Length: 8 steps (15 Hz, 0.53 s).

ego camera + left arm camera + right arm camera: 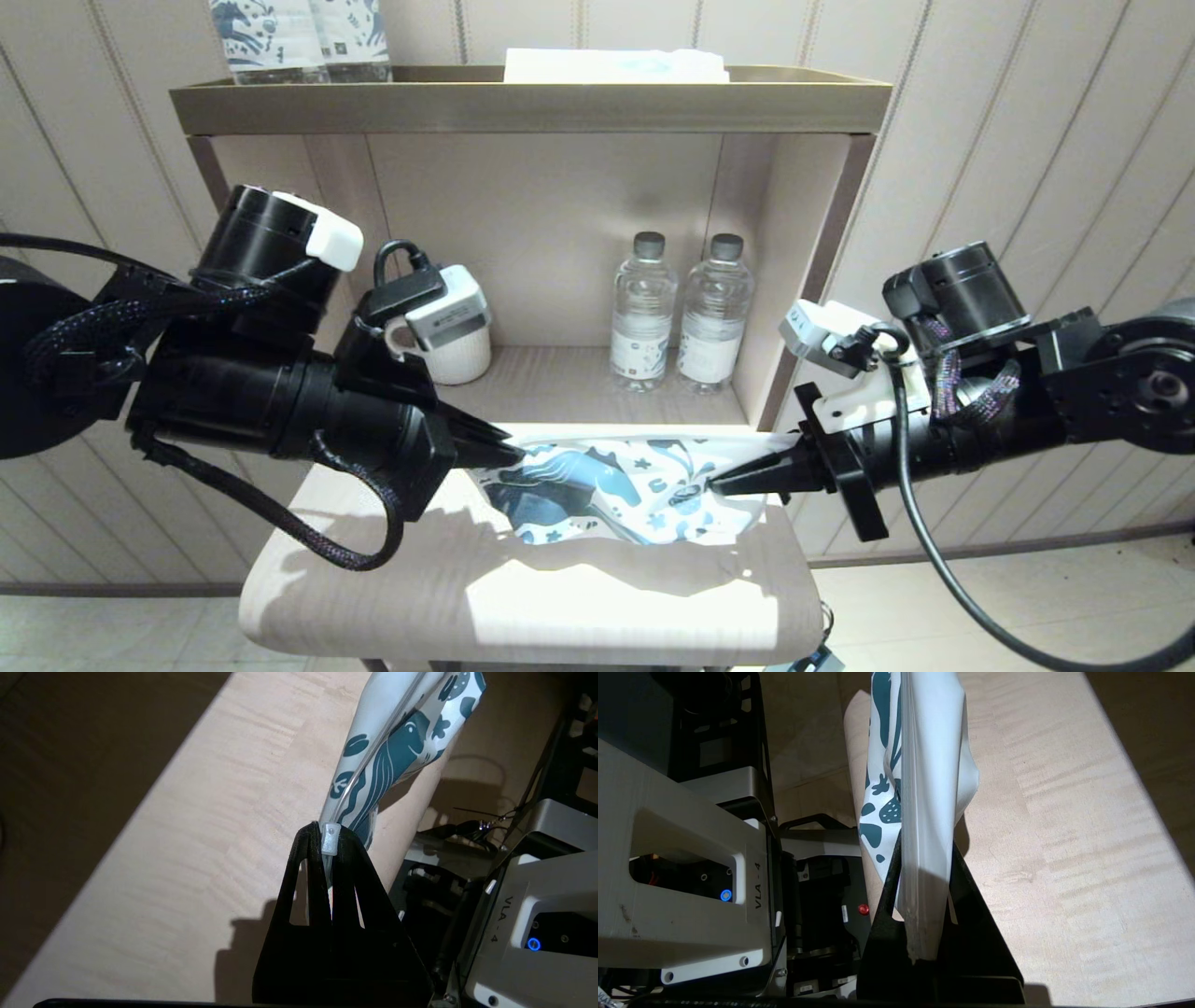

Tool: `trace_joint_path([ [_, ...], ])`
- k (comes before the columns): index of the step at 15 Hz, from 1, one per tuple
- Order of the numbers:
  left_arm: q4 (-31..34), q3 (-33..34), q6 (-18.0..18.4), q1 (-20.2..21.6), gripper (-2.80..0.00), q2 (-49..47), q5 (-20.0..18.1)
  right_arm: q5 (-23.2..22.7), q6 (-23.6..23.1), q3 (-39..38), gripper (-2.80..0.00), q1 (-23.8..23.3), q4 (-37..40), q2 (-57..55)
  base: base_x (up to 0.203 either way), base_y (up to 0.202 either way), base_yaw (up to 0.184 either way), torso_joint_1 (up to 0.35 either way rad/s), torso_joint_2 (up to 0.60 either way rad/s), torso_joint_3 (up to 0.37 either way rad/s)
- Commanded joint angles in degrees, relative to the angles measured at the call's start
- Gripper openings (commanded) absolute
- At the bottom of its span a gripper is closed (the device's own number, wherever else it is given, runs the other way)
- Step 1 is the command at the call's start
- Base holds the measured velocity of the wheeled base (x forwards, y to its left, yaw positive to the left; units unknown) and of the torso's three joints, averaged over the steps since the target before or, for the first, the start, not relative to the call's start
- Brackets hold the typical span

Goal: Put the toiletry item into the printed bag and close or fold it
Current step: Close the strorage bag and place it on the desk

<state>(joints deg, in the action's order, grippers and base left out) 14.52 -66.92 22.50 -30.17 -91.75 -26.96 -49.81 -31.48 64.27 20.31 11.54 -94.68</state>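
The printed bag (616,495), white with blue and teal horse and plant figures, hangs stretched between my two grippers just above the wooden table (523,607). My left gripper (518,455) is shut on the bag's left end. In the left wrist view the left gripper (329,833) pinches the bag's (392,751) edge at a small clear clip (330,839). My right gripper (714,485) is shut on the bag's right end. In the right wrist view the bag (924,788) runs up between the right gripper's (924,842) fingers. The toiletry item is hidden or out of view.
Two water bottles (644,313) (711,313) and a white mug (462,359) stand in the open shelf behind the table. On the shelf top are printed upright packs (299,37) and a flat white-and-blue packet (616,65). My grey base (691,858) lies below the table's front edge.
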Motion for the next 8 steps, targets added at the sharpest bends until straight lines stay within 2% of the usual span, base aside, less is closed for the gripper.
trace_joint_path([
  [1,0.07,0.57,0.26,0.91,-2.80,0.70,-0.20,-0.29,-0.18,0.07,-2.80,-0.01,0.06,-0.24,0.000,0.000,0.000,0.000,0.00,0.000],
  [8,0.07,2.50,0.44,2.40,-2.80,1.75,-0.11,-0.29,-0.16,0.07,-2.80,0.08,0.06,-0.41,0.000,0.000,0.000,0.000,0.00,0.000],
])
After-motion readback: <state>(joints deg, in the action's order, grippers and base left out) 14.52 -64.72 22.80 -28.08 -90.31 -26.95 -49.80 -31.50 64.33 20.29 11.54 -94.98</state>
